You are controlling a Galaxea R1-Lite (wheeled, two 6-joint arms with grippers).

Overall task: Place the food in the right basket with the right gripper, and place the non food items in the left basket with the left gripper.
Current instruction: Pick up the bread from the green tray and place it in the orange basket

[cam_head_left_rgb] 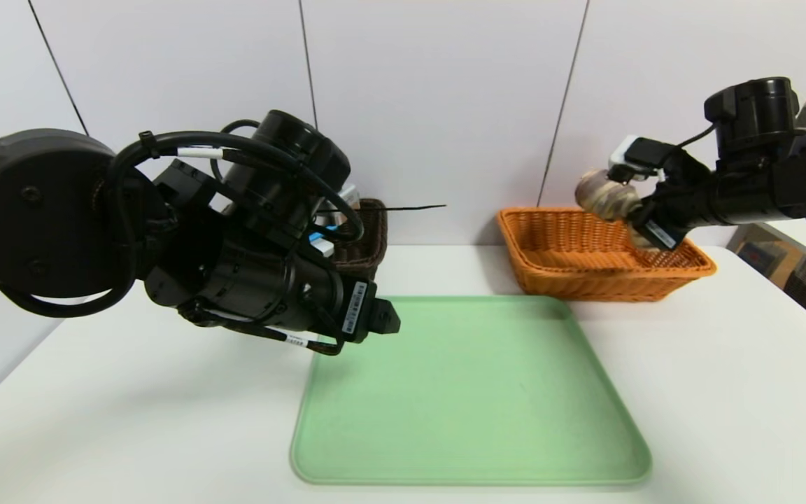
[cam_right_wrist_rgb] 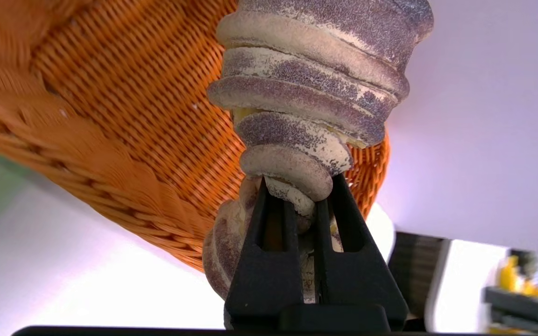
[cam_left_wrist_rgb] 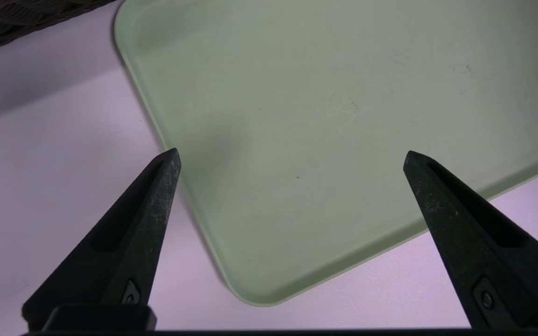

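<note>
The food, a twisted tan and purple-brown bread loaf [cam_head_left_rgb: 607, 196], hangs over the orange right basket [cam_head_left_rgb: 550, 280]. My right gripper [cam_head_left_rgb: 639, 225] is shut on it. In the right wrist view the right gripper [cam_right_wrist_rgb: 299, 179] pinches the loaf [cam_right_wrist_rgb: 311, 88] near one end, with the orange basket [cam_right_wrist_rgb: 133, 93] behind. My left gripper [cam_left_wrist_rgb: 292, 156] is open and holds nothing, above the tray's near left corner. The left arm hides most of the dark brown left basket [cam_head_left_rgb: 369, 238]. The non food items are partly hidden.
A light green tray [cam_head_left_rgb: 473, 458] lies bare in the middle of the white table, also seen in the left wrist view as the tray [cam_left_wrist_rgb: 297, 93]. A thin dark strand [cam_head_left_rgb: 410, 207] juts rightward from the left arm. The wall stands close behind both baskets.
</note>
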